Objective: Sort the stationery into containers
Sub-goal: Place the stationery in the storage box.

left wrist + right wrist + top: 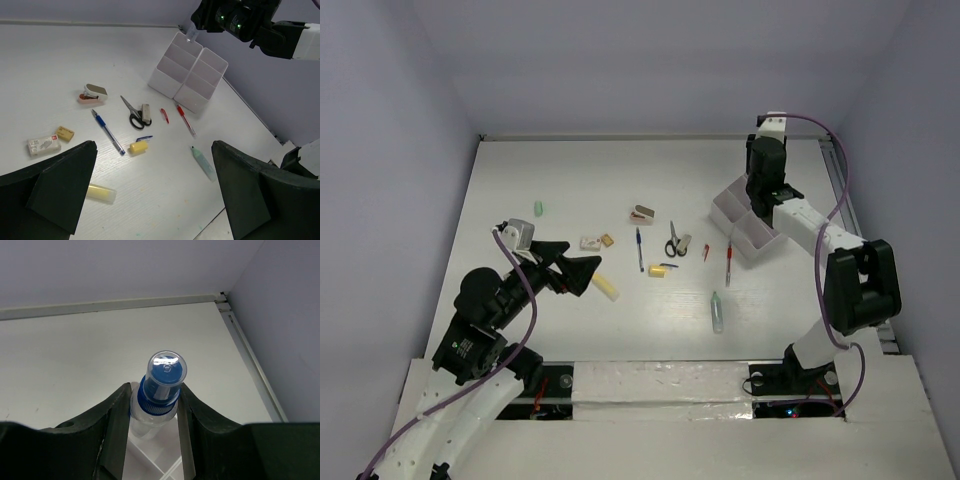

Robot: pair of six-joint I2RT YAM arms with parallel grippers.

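One clear plastic tube with a blue cap (pixel 165 371) is pinched upright in the right gripper (pixel 154 391), over the far end of the white divided plastic tray (pixel 172 89). Drop-off seems in hand, needing lowering, then release. The left gripper (pixel 582 262) gapes wide, empty.

White table (pixel 570 180) between 3 plain pale grey-lilac walls (pixel 660 60), in soft even light.
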